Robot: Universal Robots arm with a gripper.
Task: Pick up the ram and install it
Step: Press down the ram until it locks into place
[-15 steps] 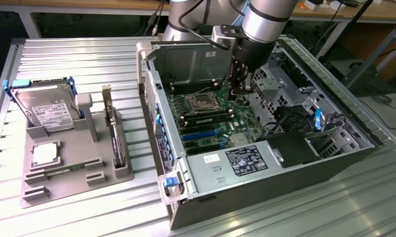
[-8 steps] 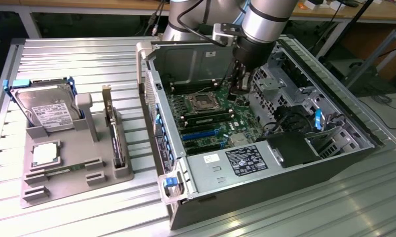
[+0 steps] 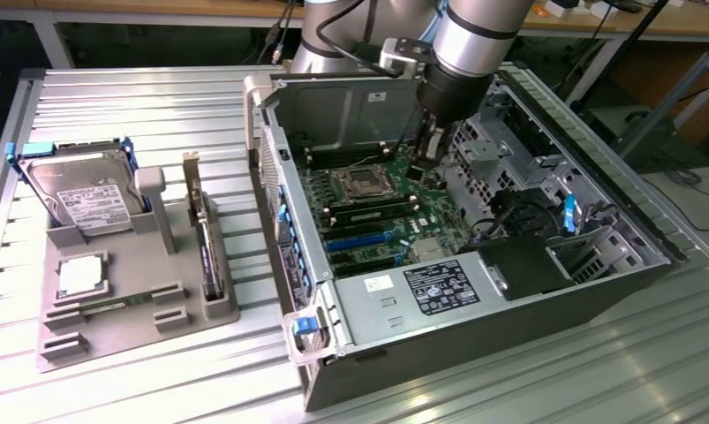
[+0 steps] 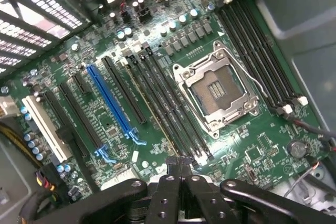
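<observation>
Well, a big silver metal table with ridges holds everything. On it lies an open dark grey computer case, towards the exterior view's right. A thick silver and grey robot arm comes down into the case from the far side.

At the exterior view's left sits a flat grey plastic tray. In it are a silver box-shaped hard drive at the far end, a long card with a metal bracket standing on its edge, a square silver chip, and a thin greenish memory stick lying at the near end.

Inside the case is the green main board. It has a square silver chip socket and a long blue slot.

The ram, a thin stick seen edge-on, sits in one of the long black slots between the blue slot and the socket. The black gripper hangs right over one end of it. Its two fingers are pressed together and hold nothing.
</observation>
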